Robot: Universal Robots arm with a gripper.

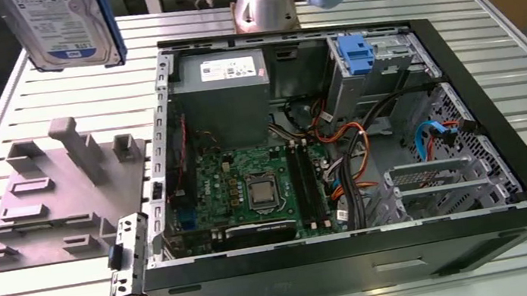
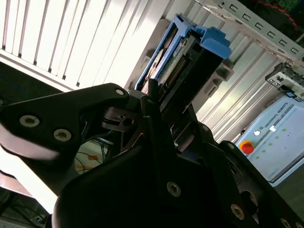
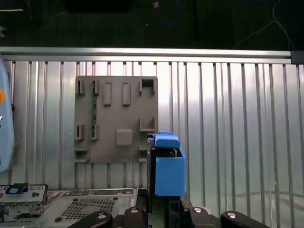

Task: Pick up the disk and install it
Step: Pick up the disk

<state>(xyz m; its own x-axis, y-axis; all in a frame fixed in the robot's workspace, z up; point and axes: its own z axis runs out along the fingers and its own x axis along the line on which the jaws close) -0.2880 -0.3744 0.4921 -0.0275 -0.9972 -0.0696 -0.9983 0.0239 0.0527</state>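
The disk (image 1: 64,25), silver-grey with a white-and-blue label and a blue carrier, hangs upright in the air above the table's far corner, on the exterior view's left. In both wrist views my gripper (image 2: 164,97) (image 3: 164,209) is shut on the disk (image 2: 183,52) (image 3: 168,166), and its black fingers (image 2: 147,118) clamp the carrier's upper end. The open computer case (image 1: 513,184) lies on the table, on the exterior view's right of the disk. A drive bay with a blue latch (image 1: 355,55) is in its far corner.
A grey fixture plate (image 1: 56,198) (image 3: 116,118) with upright pegs lies beside the case, below the held disk. Inside the case are a grey power-supply box (image 1: 217,70), the motherboard (image 1: 248,188) and loose cables (image 1: 354,136). The arm's base (image 1: 266,10) stands behind the case. A control pendant (image 2: 275,142) lies nearby.
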